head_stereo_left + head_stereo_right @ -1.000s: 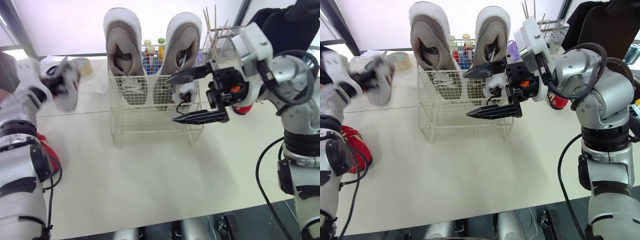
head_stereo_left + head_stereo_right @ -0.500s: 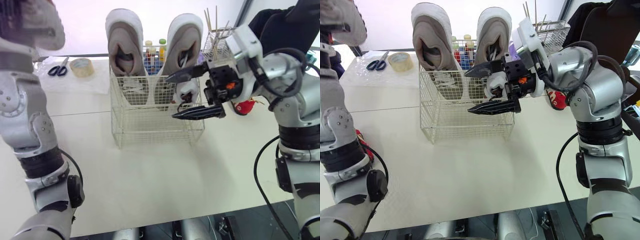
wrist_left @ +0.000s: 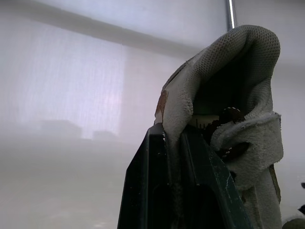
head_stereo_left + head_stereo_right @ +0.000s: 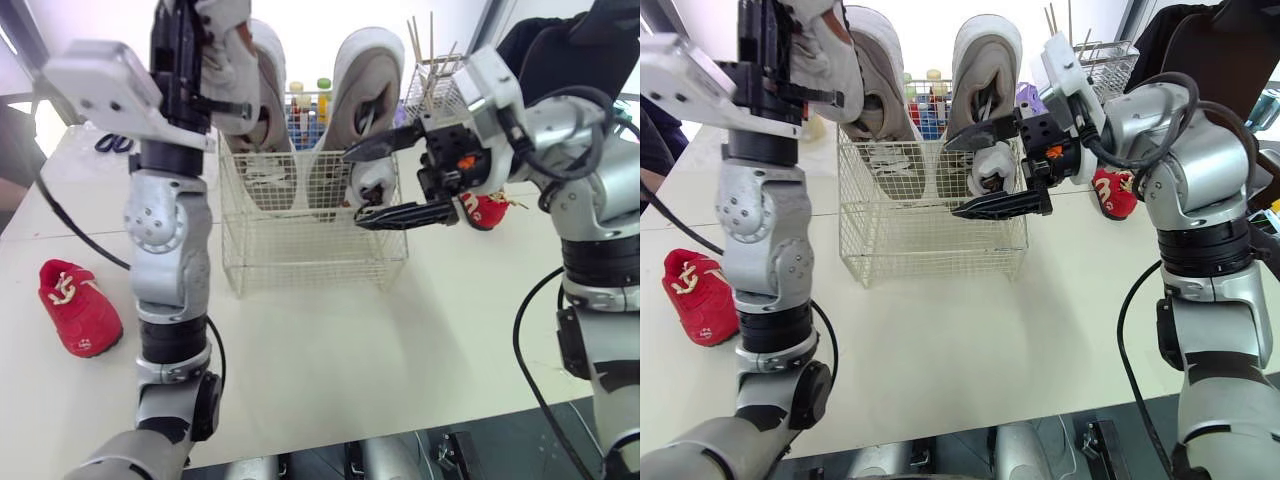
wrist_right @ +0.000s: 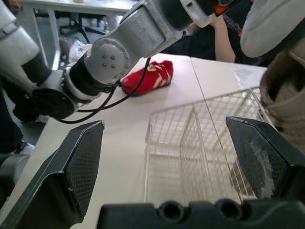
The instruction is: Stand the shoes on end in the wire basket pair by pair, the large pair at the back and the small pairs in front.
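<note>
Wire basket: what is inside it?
Two large beige shoes stand on end at its back; the grey shoe in the left claw covers part of one. A small white shoe behind the right claw is partly covered.

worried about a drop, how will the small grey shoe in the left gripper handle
Likely floppy: on the small grey shoe the mesh collar folds where the left gripper pinches it. Probably light, being small. Held by one edge, it may swing or twist.

Wire basket (image 4: 310,240): cream-white grid.
Large pair (image 4: 365,75), inside basket: grey-beige uppers, white soles.
Small mesh shoe (image 3: 228,119), above basket's left rim: pale grey, fine dotted weave.
Left red shoe (image 4: 78,308), left of basket: red, white markings.
Right red shoe (image 4: 490,210), right of basket: red.
Desk (image 4: 330,350): cream.
</note>
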Tool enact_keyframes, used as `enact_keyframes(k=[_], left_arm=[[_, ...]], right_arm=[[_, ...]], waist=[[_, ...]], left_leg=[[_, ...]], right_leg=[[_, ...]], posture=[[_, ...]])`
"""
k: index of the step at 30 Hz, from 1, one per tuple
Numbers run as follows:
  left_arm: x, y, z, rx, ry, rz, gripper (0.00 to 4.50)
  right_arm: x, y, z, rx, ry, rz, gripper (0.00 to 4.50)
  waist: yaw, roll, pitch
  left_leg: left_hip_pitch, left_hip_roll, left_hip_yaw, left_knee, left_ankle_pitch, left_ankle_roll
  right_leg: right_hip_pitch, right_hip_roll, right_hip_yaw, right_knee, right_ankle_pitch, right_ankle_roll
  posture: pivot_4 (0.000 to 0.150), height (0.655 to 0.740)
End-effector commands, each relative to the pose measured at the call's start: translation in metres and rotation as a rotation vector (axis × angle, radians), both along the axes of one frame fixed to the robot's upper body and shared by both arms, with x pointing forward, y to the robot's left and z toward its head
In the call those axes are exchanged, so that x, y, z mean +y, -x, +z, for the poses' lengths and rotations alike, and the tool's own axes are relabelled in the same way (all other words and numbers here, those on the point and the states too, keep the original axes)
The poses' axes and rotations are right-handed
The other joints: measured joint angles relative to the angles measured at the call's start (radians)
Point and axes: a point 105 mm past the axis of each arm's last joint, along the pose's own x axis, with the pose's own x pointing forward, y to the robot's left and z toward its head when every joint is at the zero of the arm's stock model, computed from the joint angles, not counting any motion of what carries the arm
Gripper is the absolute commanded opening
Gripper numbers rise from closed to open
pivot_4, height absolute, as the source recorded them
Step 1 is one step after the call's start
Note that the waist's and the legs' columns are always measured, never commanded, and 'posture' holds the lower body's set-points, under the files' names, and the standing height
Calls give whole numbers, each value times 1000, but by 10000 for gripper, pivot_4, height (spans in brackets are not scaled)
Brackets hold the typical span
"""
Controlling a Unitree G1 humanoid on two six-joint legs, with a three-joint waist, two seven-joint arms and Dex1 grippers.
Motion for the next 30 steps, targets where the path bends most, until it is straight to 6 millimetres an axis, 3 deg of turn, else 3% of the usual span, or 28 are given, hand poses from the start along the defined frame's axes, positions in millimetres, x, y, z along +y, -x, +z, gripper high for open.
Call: enact_keyframes(k=[1,11,18,30], left_arm=[[-12,5,-5,-50,-38,17,105],[-12,33,-3,-269,-149,247,105],[-15,31,-19,-227,-133,233,105],[-29,15,-65,-104,-127,172,105]], right_arm=[[-1,6,8,-30,-10,-2,45000],[15,3,10,-54,-28,51,45000],[24,-2,11,-70,-25,80,45000],[23,-1,11,-82,-14,94,45000]], waist=[[0,0,0],[-1,0,0],[1,0,0],[-1,0,0]], left_leg=[[0,0,0,0,0,0],[0,0,-1,0,0,0],[0,0,-2,0,0,0],[0,0,-3,0,0,1]], right_leg=[[0,0,0,0,0,0],[0,0,-1,0,0,0],[1,-1,-2,0,0,0],[2,-2,-4,-1,0,0]], posture=[[1500,7400],[1500,7400],[1500,7400],[1500,7400]])
